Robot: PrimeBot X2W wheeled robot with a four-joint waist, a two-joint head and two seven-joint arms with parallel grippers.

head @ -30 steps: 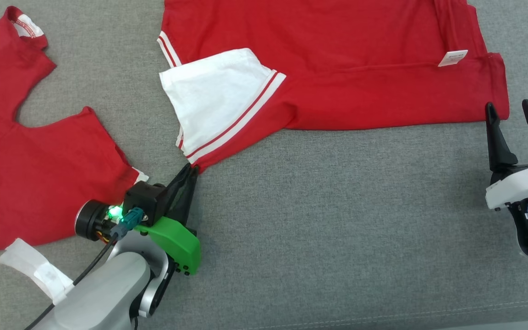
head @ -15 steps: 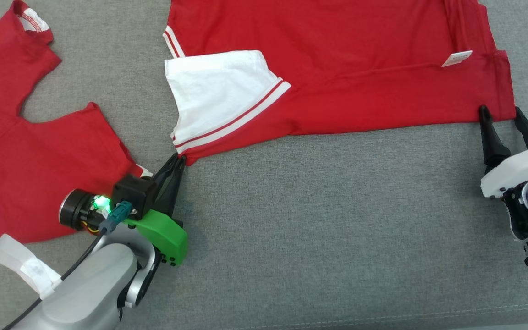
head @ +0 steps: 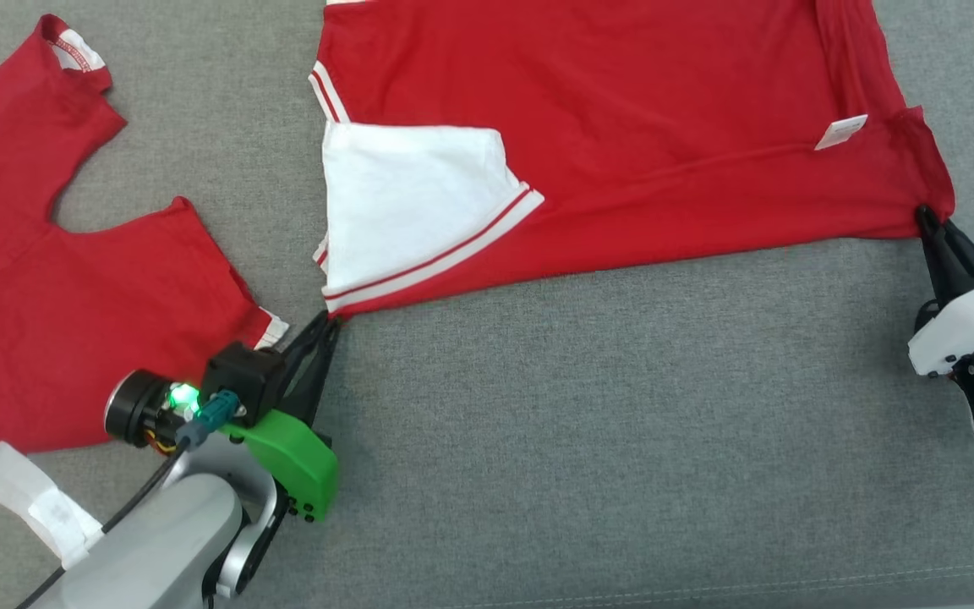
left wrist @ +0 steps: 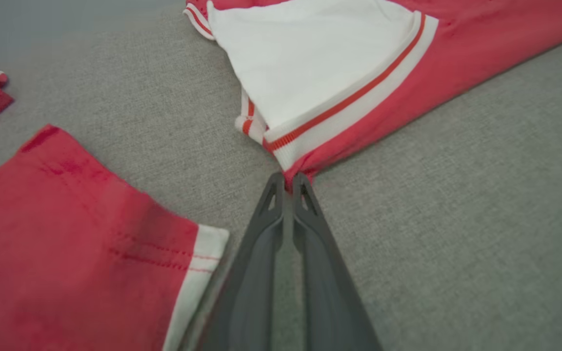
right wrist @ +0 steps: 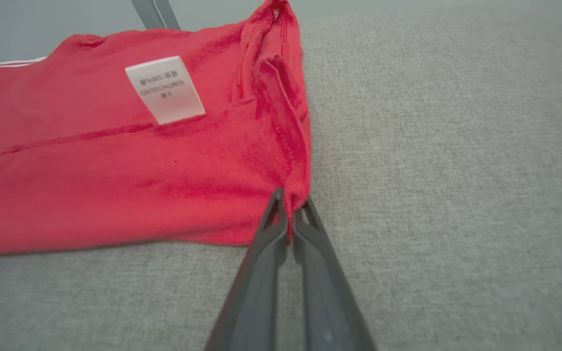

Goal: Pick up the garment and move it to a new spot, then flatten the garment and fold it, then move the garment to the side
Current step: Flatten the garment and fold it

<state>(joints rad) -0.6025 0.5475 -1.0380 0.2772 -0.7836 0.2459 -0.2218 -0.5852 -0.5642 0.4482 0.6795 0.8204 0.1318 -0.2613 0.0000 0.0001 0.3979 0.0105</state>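
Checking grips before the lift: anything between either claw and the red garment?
Nothing visible. The left claw is shut on a corner of the garment by the white sleeve, the right claw on its hem corner. A second red garment lies left of it, not between.

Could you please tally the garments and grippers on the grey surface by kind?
Red garments: 2, the garment with the white sleeve and the other garment at the left.
Grippers: 2, the left gripper and the right gripper, each shut on a corner of the garment with the white sleeve.
Total: 4.
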